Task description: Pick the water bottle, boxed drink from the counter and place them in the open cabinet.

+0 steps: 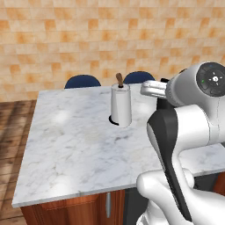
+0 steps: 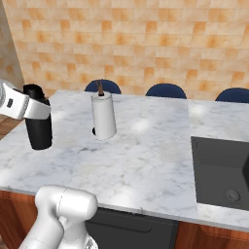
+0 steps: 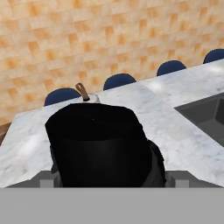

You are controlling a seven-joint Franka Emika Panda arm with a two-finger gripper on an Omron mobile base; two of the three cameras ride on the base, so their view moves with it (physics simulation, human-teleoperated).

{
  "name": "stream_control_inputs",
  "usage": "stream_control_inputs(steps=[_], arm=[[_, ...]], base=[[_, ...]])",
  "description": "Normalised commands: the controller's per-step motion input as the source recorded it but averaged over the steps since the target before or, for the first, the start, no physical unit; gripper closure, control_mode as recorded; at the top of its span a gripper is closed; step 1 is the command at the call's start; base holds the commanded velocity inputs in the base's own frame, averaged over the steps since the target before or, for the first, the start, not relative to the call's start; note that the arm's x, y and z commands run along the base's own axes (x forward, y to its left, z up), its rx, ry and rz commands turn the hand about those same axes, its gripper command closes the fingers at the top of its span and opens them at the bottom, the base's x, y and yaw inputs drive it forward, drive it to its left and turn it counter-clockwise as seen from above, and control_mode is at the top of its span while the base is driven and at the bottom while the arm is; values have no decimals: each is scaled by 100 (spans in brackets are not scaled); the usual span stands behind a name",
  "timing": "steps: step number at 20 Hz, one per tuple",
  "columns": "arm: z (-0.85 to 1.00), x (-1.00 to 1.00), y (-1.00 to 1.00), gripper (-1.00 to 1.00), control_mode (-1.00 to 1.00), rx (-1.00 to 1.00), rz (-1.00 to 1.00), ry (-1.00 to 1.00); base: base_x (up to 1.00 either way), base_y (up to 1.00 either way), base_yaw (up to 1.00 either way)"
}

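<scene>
So the bottle (image 2: 39,130) is standing upright on the counter (image 2: 146,146), over at about 9 o'clock in the right base view, w/ the white wrist crossing in front of its upper part. In the hand view the bottle (image 3: 98,144) is right up close, black cap dead center, and the gripper (image 3: 109,178) sits low around it, one fingertip showing on each side of the body. Fingers are wide apart either side of it, can't tell if the pads actually touch, so not calling it a grip. Paper towel roll (image 2: 103,115) stands just to the bottle's 3 o'clock, apart from it; in the left base view the roll (image 1: 121,105) is near mid-counter w/ the arm at its 3 o'clock. Black sink (image 2: 221,172) is cut into the counter at 3-4 o'clock, blue chairs (image 2: 166,91) along the far edge at 12.
</scene>
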Motion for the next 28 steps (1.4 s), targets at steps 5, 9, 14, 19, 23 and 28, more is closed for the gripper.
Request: stream_control_inputs(steps=[5,9,14,19,23,28], arm=[[0,0,0,100,100,0,0,0],[0,0,0,100,100,0,0,0],[0,0,0,100,100,0,0,0],[0,0,0,100,100,0,0,0],[0,0,0,100,100,0,0,0],[0,0,0,100,100,0,0,0]], base=[[-20,0,0],[-100,6,0],[-93,0,5],[10,-2,64],[0,1,100],[0,0,100]])
